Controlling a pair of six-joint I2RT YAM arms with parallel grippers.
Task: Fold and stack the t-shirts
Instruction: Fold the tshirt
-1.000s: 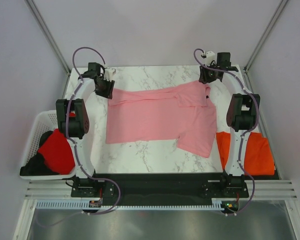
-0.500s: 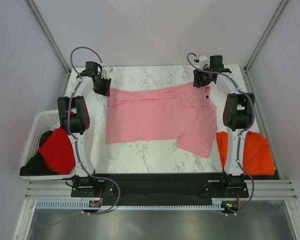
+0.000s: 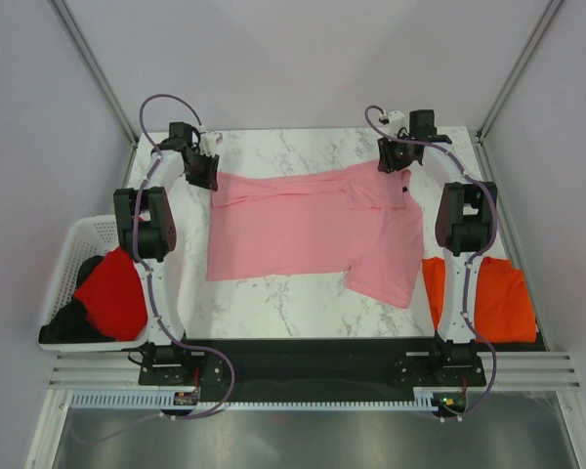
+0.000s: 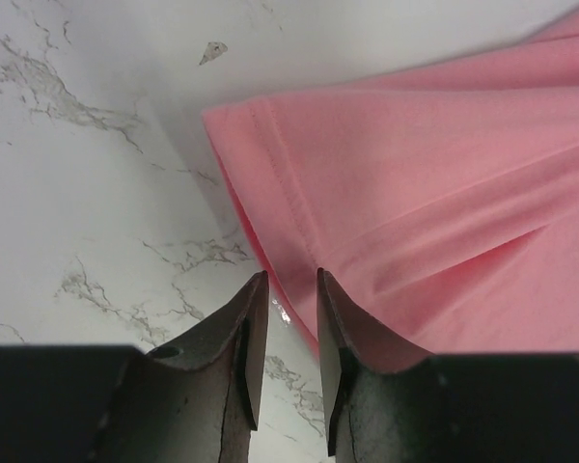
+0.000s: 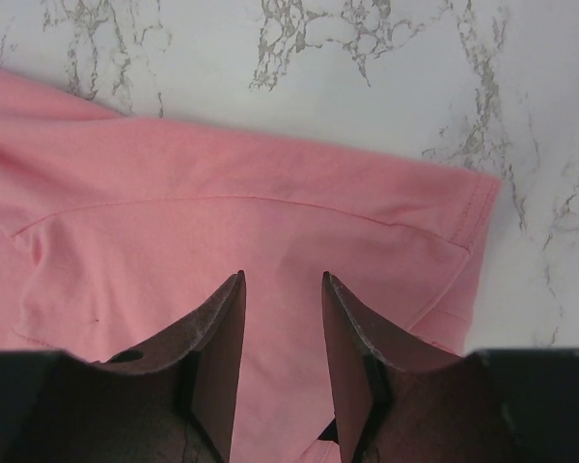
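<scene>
The light pink t-shirt (image 3: 313,225) lies spread across the marble table, partly folded over at its right side. My left gripper (image 3: 203,172) is open over the shirt's far left corner; in the left wrist view (image 4: 291,275) its jaws straddle the hemmed edge of the pink fabric (image 4: 425,183). My right gripper (image 3: 395,166) is open above the shirt's far right corner; the right wrist view (image 5: 282,277) shows pink cloth (image 5: 222,231) between and below the jaws. The orange t-shirt (image 3: 496,298) lies at the right edge. The red t-shirt (image 3: 109,293) sits in the basket.
A white lattice basket (image 3: 83,234) stands off the table's left edge, holding the red shirt and a dark item (image 3: 63,327). Bare marble (image 3: 293,147) shows behind and in front of the pink shirt. Frame posts rise at the back corners.
My right gripper has moved left and slightly forward over the shirt's far right corner. My left gripper has shifted slightly towards the far left corner. The shirt has not moved.
</scene>
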